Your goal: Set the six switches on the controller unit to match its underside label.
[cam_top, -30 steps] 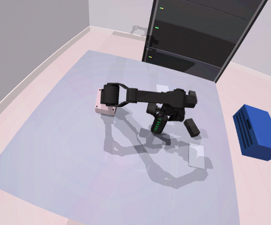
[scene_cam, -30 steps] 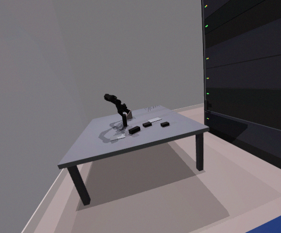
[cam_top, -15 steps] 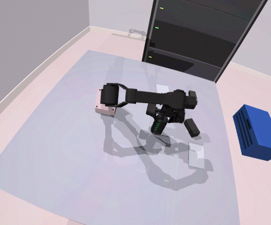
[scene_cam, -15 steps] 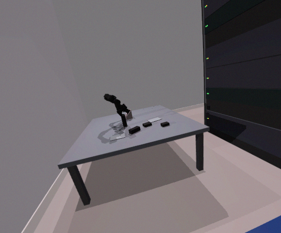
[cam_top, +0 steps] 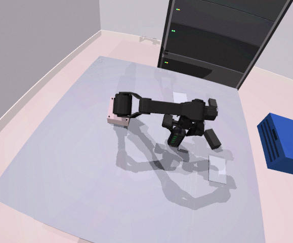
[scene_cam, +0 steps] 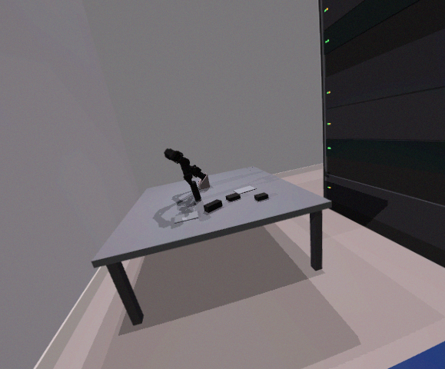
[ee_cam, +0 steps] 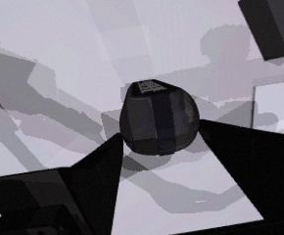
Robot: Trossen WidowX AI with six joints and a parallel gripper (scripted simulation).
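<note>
The dark grey controller unit (cam_top: 175, 138) (scene_cam: 195, 192) (ee_cam: 159, 119) is held steeply tilted on end. Its switch face with several green marks shows in the top view; single switch settings are too small to tell. In the wrist view its rounded end faces the camera, and a thin foreshortened strip of black and white label (ee_cam: 152, 86) shows along its top edge; its squares cannot be read. My gripper (ee_cam: 160, 130) is shut on the unit, a fingertip against each side. The exterior view shows the unit's lower end close to the bench; whether it touches is unclear.
On the bench (cam_top: 75, 183) (scene_cam: 143, 234) lie dark blocks (cam_top: 212, 138) (scene_cam: 213, 205) (ee_cam: 274, 24) and two pale flat plates (cam_top: 217, 169) (scene_cam: 244, 189) (ee_cam: 279, 105). The arm's pink base (cam_top: 118, 121) stands behind. A blue box (cam_top: 285, 144) and dark rack (cam_top: 211, 39) stand beyond the bench.
</note>
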